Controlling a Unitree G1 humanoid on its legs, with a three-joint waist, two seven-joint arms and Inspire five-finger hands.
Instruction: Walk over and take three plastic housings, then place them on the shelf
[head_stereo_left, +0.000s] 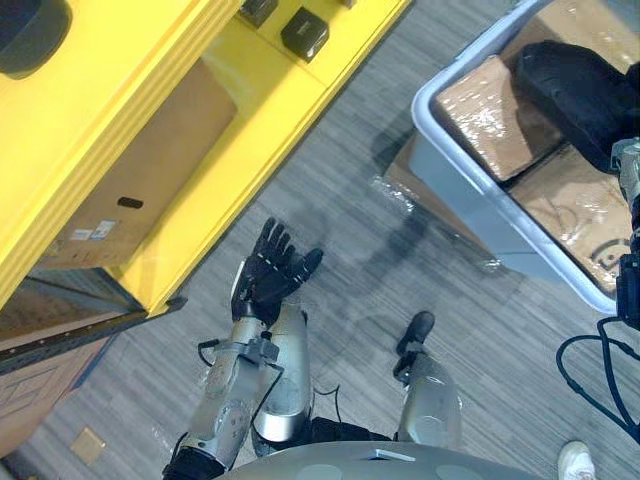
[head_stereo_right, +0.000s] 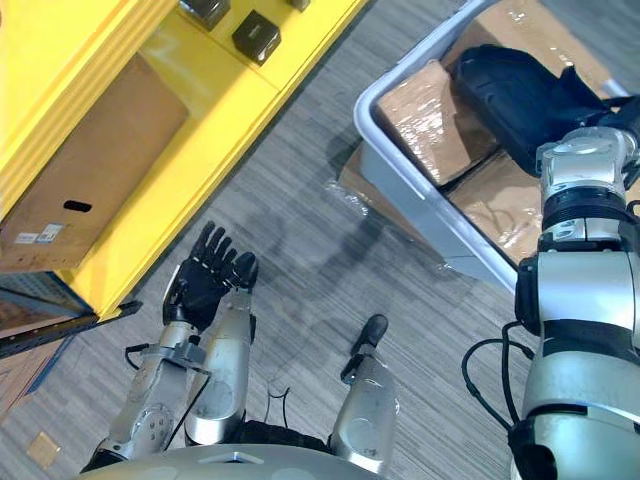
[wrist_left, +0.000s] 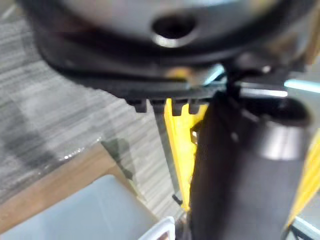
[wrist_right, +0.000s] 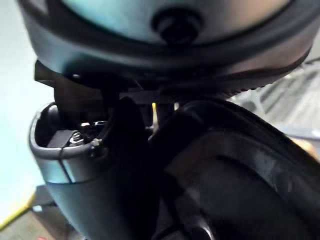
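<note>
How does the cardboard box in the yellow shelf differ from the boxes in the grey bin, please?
The shelf box is bare, with a handle slot; the bin boxes wear shiny film. It sits in the yellow shelf, they in the grey bin. Both are brown cardboard.

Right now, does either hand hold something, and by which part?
Left hand is open and empty. Right hand: it grips the black housing in its fingers.
</note>
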